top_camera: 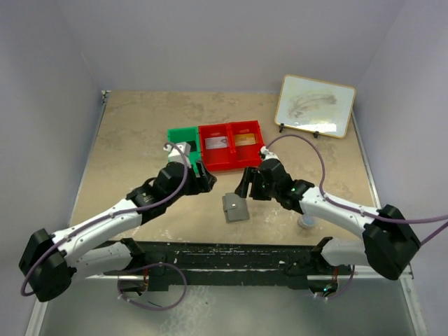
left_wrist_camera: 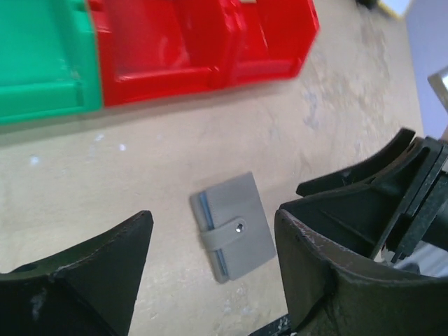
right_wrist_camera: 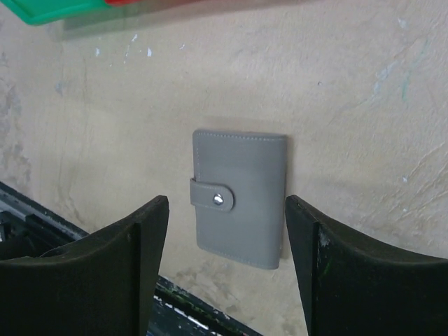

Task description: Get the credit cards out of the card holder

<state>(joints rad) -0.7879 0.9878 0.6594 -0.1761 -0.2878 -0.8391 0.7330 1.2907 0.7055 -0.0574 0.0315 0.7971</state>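
The card holder (top_camera: 235,207) is a small grey wallet-like case lying flat on the table between the two arms, its snap strap fastened (left_wrist_camera: 233,227) (right_wrist_camera: 241,196). A thin blue edge shows between its covers in the left wrist view. Two credit cards lie in the red bin: a pale one (top_camera: 215,143) and a gold one (top_camera: 243,139). My left gripper (top_camera: 203,183) (left_wrist_camera: 213,217) hovers open over the holder from the left. The right gripper (top_camera: 245,185) (right_wrist_camera: 226,201) also stands open above the holder, fingers on either side and clear of it.
A red bin (top_camera: 227,166) (left_wrist_camera: 203,77) and a green bin (top_camera: 180,133) (left_wrist_camera: 42,70) stand side by side just behind the holder. A framed whiteboard (top_camera: 315,105) leans at the back right. A small round silvery puck (top_camera: 306,222) sits by the right arm.
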